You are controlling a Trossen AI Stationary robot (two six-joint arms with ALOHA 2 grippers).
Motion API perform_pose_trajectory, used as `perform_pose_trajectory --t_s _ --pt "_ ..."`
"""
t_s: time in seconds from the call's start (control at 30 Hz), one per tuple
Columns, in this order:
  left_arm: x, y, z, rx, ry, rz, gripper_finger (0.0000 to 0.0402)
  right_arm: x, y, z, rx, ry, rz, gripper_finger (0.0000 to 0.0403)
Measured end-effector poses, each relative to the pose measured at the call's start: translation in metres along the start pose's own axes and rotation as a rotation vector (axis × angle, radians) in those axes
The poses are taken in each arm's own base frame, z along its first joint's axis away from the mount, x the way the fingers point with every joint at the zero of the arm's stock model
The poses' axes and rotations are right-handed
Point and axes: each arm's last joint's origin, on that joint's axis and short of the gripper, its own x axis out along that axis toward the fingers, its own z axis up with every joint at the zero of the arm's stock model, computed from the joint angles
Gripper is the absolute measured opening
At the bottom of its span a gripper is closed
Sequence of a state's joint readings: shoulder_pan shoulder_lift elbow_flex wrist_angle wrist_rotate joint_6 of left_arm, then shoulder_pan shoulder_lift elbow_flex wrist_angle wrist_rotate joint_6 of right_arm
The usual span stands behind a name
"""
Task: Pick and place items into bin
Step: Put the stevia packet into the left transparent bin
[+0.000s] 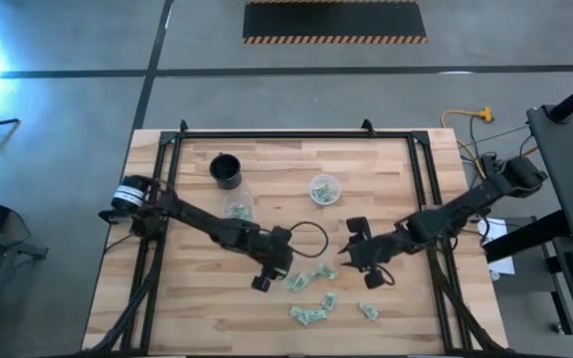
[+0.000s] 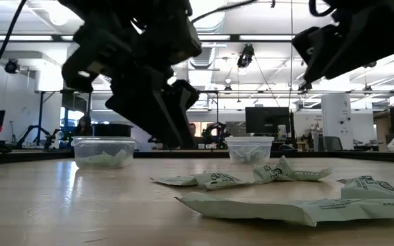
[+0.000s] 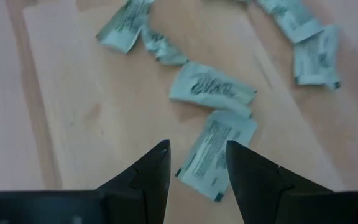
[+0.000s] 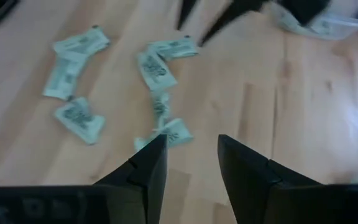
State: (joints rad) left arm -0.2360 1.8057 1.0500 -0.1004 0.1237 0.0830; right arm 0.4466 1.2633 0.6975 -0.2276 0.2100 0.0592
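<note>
Several pale green-and-white wrinkly packets [image 1: 311, 293] lie flat and scattered on the wooden table, near its near edge. My left gripper [image 1: 275, 276] hovers open just left of them. In its wrist view, its fingertips [image 3: 197, 155] stand on either side of one packet's end [image 3: 215, 158], and I cannot tell any touch. My right gripper [image 1: 350, 253] is open, right of the packets. In its wrist view, a packet [image 4: 169, 134] lies just ahead of its fingertips [image 4: 191, 149]. Two clear cups [image 1: 238, 207] [image 1: 324, 189] stand farther back, each with packets inside.
A black cup [image 1: 226, 171] stands toward the far left of the table. A black cable loops over the boards [image 1: 311, 237] between the arms. A black frame [image 1: 296, 136] rims the table top. In the low view, packets [image 2: 265, 205] lie close to the camera.
</note>
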Motion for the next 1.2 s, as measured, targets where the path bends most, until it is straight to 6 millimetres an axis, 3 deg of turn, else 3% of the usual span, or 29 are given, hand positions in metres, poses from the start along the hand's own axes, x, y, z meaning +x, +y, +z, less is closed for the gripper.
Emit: perform_pose_trajectory --t_s 0.17,0.6,0.93,1.2 --pt "0.002 0.001 -0.003 0.006 0.019 -0.005 0.0152 -0.003 0.011 -0.001 -0.009 -0.010 -0.011 0.0131" --pt "0.015 -0.001 -0.009 0.036 0.055 -0.009 0.0240 -0.004 0.014 -0.001 -0.021 -0.015 -0.034 0.0120" --pt "0.034 -0.004 -0.013 0.060 0.109 -0.015 0.0242 -0.003 0.014 -0.001 -0.018 -0.015 -0.034 0.0114" --pt "0.033 -0.005 -0.009 0.061 0.132 -0.008 0.0218 -0.003 0.014 -0.001 -0.018 -0.015 -0.034 0.0105"
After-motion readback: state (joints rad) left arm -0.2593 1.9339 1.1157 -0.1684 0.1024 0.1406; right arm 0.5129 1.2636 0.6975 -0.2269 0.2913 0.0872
